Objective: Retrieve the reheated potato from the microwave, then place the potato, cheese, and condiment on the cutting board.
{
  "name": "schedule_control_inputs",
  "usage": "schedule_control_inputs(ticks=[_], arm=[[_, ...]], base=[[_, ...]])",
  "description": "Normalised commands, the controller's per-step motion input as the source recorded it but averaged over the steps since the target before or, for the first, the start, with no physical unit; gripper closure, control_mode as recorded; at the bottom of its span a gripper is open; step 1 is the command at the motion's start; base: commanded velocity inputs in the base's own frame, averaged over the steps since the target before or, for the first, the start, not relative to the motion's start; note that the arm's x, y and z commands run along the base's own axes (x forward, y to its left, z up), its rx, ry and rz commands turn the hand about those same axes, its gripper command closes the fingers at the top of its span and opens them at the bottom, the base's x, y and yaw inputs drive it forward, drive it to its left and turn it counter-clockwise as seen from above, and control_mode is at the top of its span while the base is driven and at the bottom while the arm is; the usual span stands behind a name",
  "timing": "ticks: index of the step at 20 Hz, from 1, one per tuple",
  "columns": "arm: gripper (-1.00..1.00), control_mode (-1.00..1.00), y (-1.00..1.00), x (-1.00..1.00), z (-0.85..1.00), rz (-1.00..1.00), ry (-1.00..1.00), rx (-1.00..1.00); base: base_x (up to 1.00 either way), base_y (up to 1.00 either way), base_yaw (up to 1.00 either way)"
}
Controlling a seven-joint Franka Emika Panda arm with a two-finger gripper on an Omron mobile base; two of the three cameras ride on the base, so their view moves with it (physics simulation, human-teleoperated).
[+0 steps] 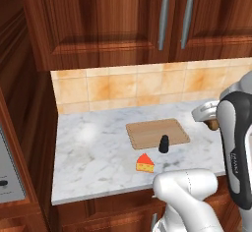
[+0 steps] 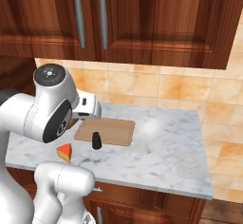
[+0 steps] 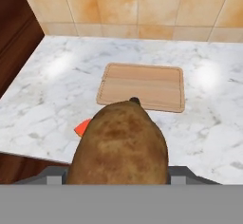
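Note:
A brown, rough-skinned potato sits close in front of the hand camera, held between the jaws of my gripper, which is shut on it above the right part of the counter. Beneath the hand a bit of the potato shows. The wooden cutting board lies flat in the middle of the marble counter. The dark condiment shaker stands upright at the board's front edge. In front of it, on the marble, lies the orange cheese wedge. The microwave's grey panel is at the far left.
A tiled backsplash runs behind the counter, with wooden wall cabinets above it. A wooden side wall closes the counter's left end. My own arm rises over the counter's front edge.

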Motion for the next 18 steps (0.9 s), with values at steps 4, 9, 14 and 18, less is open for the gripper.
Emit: schedule_control_inputs(ticks=[4,9,14,18], arm=[[1.00,-1.00,0.43,0.26,-0.03,-0.07,-0.03,0.00],[1.00,-1.00,0.53,0.35,-0.11,-0.09,-0.01,-0.03],[1.00,-1.00,0.28,0.12,-0.11,-0.01,0.04,0.00],[1.00,-1.00,0.27,0.22,-0.20,0.00,0.04,0.00]], base=[[0.00,0.00,0.00],[0.00,0.00,0.00],[0.00,0.00,0.00],[0.00,0.00,0.00]])
